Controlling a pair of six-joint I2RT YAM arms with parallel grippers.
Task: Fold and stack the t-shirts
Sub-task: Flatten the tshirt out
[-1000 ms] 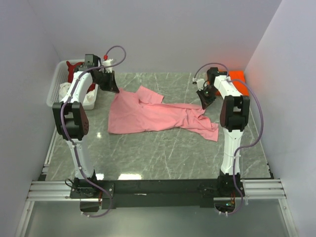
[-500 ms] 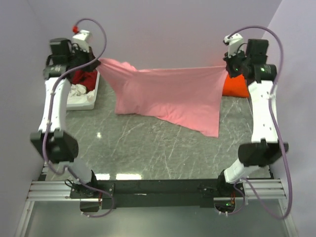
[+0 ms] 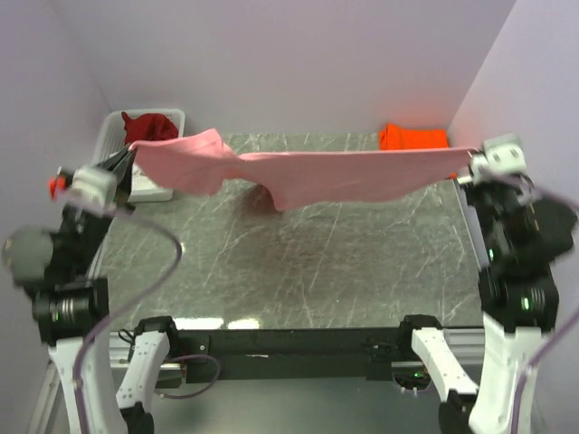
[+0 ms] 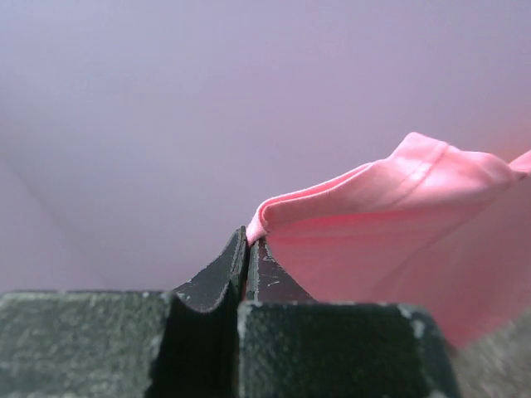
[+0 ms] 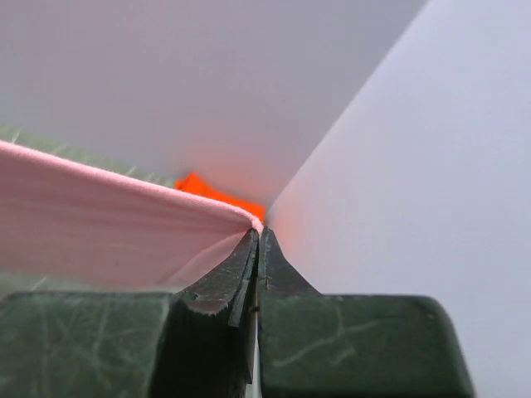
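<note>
Pink t-shirt: we see the pink t-shirt strung out in the air between the two arms, above the far half of the table. None of it appears to touch the table.
Left fingers: the left fingers are pressed together, pinching a stitched edge at the cloth's left end, near the basket.
Right fingers: the right fingers are pressed together on the cloth's right end, close to the side wall.
Other shirts: the orange t-shirt lies at the table's far right corner, and the dark red t-shirt sits in the basket.
Drape: the top edge runs nearly straight, but a bunched fold hangs lower, left of the middle.
How it handles: we judge it light, soft and limp. It keeps no shape of its own and sags wherever nothing holds it. It is not fragile.
Slip: a thin edge in a small pinch could slide out if we pull the span too tight.
Where to hold: we would take it by hems and corners, where the cloth is doubled and stitched. Two holds well apart on one edge keep it flat.
Watch: the hanging fold may set a crease when we lay the shirt down.
</note>
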